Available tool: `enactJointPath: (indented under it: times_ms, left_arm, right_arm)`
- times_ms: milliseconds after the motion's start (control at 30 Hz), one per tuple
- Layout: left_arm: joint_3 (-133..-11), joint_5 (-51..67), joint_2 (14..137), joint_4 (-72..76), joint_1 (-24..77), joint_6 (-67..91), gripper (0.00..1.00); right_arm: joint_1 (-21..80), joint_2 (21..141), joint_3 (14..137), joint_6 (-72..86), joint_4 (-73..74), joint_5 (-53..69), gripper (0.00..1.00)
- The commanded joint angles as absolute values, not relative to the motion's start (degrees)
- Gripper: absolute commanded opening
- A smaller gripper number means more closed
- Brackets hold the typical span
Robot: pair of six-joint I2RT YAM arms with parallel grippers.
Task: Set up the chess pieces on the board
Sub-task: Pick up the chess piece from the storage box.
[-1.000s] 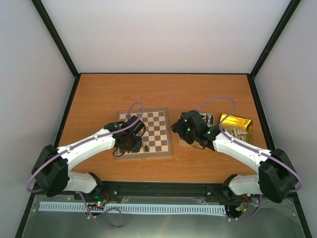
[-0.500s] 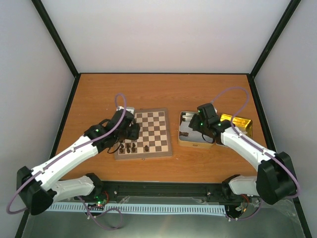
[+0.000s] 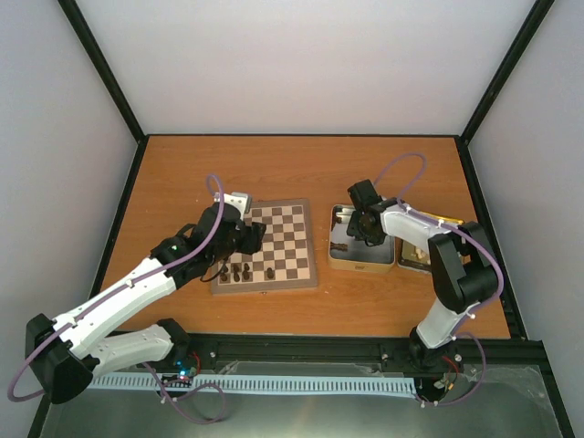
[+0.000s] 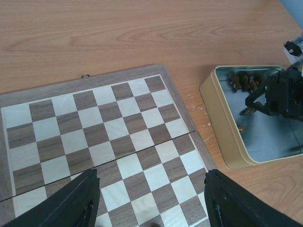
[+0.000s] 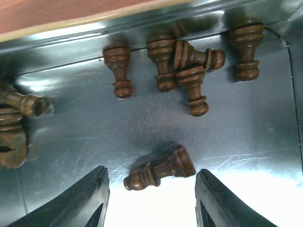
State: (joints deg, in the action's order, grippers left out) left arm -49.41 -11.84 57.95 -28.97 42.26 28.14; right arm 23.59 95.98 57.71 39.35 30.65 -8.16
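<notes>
The chessboard lies left of centre; several dark chess pieces stand on its near-left squares. It fills the lower left of the left wrist view. My left gripper hovers over the board's left part, open and empty. My right gripper is down inside the silver tin, open. A dark piece lies on its side between the fingertips, untouched. Several more dark pieces lie against the tin's far wall. The cream pieces are mostly hidden behind the right arm.
The gold tin sits right of the silver tin, largely covered by the right arm. The left wrist view shows the silver tin just right of the board, with my right gripper in it. Black frame posts border the table.
My left gripper lifted away from the near-left squares toward the board's far left, uncovering standing dark pieces. My right gripper moved deeper into the silver tin, and its elbow swung left.
</notes>
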Motion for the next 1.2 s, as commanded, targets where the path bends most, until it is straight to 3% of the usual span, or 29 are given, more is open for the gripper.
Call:
enactJointPath:
  times_ms: [0, 167, 400, 600, 867, 1167]
  left_arm:
    - [-48.82, -10.05, 58.32, -25.92, 42.01, 28.39, 0.61]
    - [-48.32, -9.85, 58.44, -24.99, 42.01, 28.13, 0.62]
    - [-48.37, -9.50, 58.91, -24.88, 42.01, 27.86, 0.62]
    - [-48.08, -9.42, 58.63, -24.82, 42.01, 28.20, 0.62]
    - [-46.61, -7.34, 58.58, -22.11, 42.01, 30.18, 0.63]
    - [-41.00, -0.61, 58.82, -6.46, 42.01, 30.23, 0.71]
  right_arm:
    - [23.21, 97.90, 59.67, 42.69, 33.70, -12.42, 0.52]
    - [23.16, 100.78, 60.14, 43.64, 32.68, -13.03, 0.52]
    - [23.20, 103.54, 61.82, 43.35, 31.84, -13.57, 0.45]
    - [23.20, 104.01, 61.41, 41.76, 30.89, -11.95, 0.19]
    - [23.19, 94.33, 56.48, 40.70, 22.75, -6.75, 0.15]
    - [25.39, 80.39, 47.24, 71.00, 7.30, 13.20, 0.15]
